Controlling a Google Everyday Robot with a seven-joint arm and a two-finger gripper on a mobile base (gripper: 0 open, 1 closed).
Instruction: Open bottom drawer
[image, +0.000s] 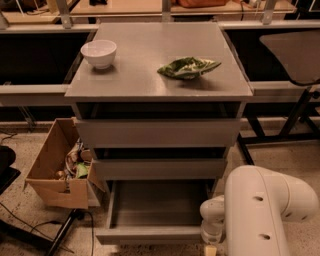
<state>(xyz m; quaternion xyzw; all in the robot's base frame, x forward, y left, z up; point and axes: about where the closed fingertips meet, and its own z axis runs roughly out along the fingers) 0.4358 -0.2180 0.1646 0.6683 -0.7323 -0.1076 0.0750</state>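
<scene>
Grey cabinet of three drawers. Task item: bottom drawer (150, 234), lowest of the stack, standing well out with its shallow tray floor exposed.
- Position: its front panel lies just left of the gripper (210, 248), with the panel's right-hand corner beside it.
- Gripper: at the lower edge of view, under the white arm (265, 215). Only a pale tip shows, but it is spread wide; whether it touches the panel cannot be told.
- Middle drawer (160, 169): above and left of the gripper, its front set further back.
- Cardboard box (55, 175): far left of the gripper, apart from the drawer.
- Handling note, as judgement: the opening looks largely done. Any remaining pull should run straight out along the runners, slow and level, since force at one corner tends to skew and jam a drawer. It should stop short of the runners' end
</scene>
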